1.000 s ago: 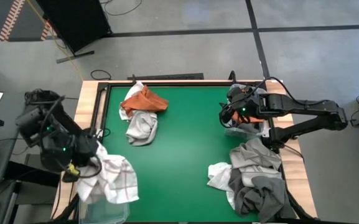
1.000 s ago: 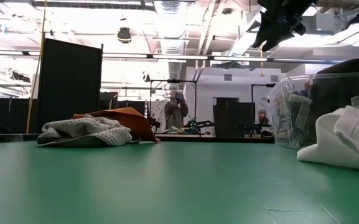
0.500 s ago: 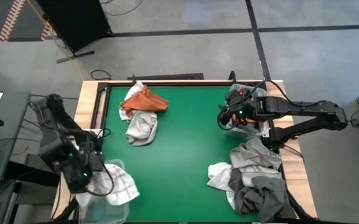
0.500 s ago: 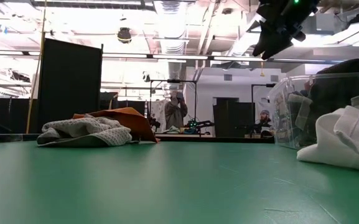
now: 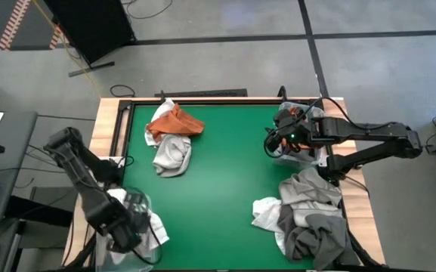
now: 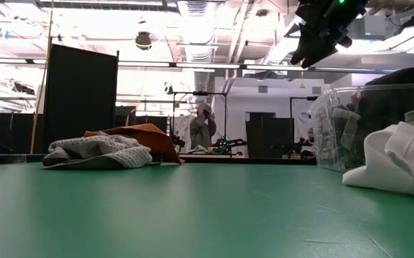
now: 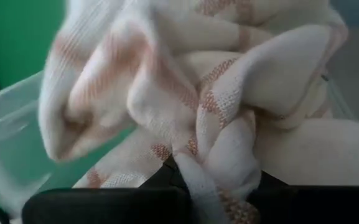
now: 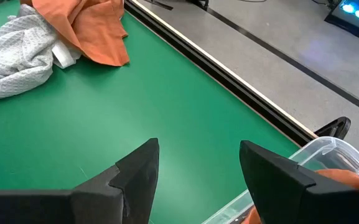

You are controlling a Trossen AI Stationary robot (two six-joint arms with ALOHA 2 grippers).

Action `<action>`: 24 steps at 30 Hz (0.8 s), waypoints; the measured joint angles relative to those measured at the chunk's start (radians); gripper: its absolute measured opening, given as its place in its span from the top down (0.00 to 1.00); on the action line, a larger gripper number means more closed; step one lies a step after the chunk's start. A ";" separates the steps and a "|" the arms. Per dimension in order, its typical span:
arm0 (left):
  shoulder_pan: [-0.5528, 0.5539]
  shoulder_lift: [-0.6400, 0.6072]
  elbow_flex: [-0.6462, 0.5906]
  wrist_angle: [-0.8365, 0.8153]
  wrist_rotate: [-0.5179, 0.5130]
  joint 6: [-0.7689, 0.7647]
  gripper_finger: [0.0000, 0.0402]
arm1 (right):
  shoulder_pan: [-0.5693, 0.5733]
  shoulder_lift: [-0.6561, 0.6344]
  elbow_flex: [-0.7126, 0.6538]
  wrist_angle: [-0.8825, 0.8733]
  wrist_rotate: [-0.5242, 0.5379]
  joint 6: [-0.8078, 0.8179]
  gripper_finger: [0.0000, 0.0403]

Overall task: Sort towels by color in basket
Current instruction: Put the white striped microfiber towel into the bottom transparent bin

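- Since the earlier frame the left pincer [image 5: 123, 230] has swung down the left edge of the worktop [image 5: 225, 174] toward the near corner, carrying the checked white towel [image 7: 229, 112] with it; it now hangs over a clear bin [image 5: 131, 261] there. The right pincer [image 5: 272, 142] has barely shifted.
- The left pincer is clamped narrow on a fold of that towel. Most of the cloth bunches loose ahead of the fingers, so a release here could leave a corner draped over the bin's rim.
- A thin pinch on soft weave may slip early and drop the towel outside the bin.
- The right pincer hovers wide and empty above the worktop by the far-right clear bin [image 8: 303, 162].
- The orange towel [image 5: 176, 121] and light grey towel [image 5: 171, 155] overlap; one grab could lift both colours.
- The mixed heap [image 5: 308, 215] lies on the worktop, and tugging may drag neighbours along.
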State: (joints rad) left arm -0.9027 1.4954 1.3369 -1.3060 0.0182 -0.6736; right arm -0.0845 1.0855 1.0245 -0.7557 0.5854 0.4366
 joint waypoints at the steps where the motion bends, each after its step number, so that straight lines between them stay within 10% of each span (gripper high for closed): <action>1: 0.004 0.019 0.000 0.007 0.009 0.019 0.93 | 0.000 0.000 0.000 0.004 0.000 0.000 0.38; 24: 0.006 0.141 0.000 0.210 -0.120 0.146 0.89 | 0.065 0.000 0.000 0.012 0.014 0.000 0.38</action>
State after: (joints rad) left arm -0.8967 1.6360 1.3369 -1.0962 -0.1014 -0.5278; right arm -0.0191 1.0855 1.0245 -0.7437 0.5997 0.4366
